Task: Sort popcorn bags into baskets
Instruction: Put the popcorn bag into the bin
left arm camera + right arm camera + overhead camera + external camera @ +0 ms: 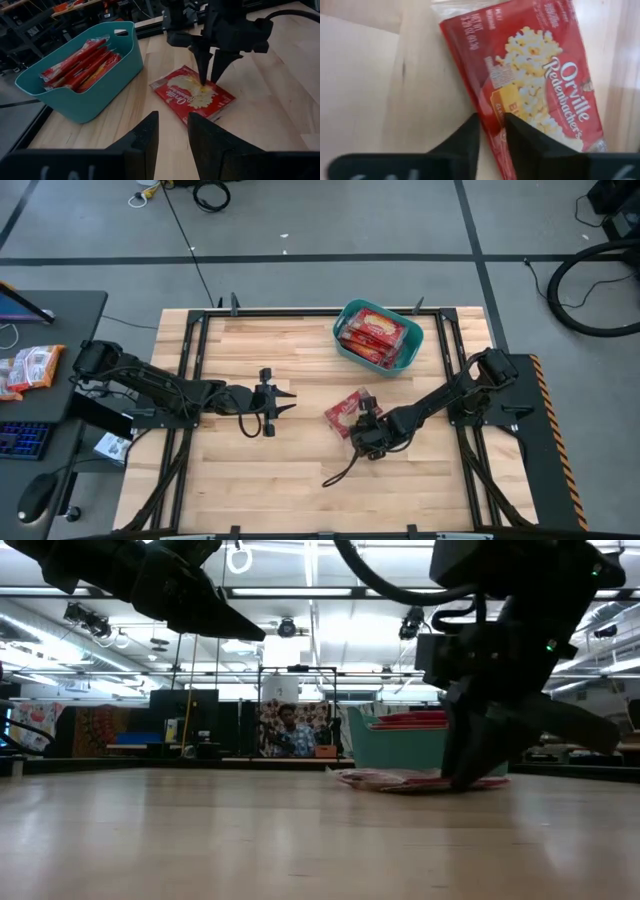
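On the pale wooden tabletop (300,480), with a person seated in the room beyond, one popcorn bag (349,411) lies flat near the middle, long axis diagonal, the right gripper (366,427) nearly closed on it, left gripper (283,402) slightly parted nearby, teal basket (345,345) near the far edge.

A grey floor (330,220) crossed by dark tape lines surrounded the wooden table (300,480). At nine o'clock stood a dark desk (60,315) carrying orange-and-white snack packets (28,368), a keyboard (22,440) and a mouse (35,498). Black cables (210,194) lay coiled at eleven o'clock, and a thicker loop of cable (590,290) at two o'clock. In the low view, long ceiling lights (330,592) ran bright overhead in an open hall. Beyond the table's far edge a person (292,732) sat among dark racks (190,720), with patterned hangings (95,728) at nine o'clock.
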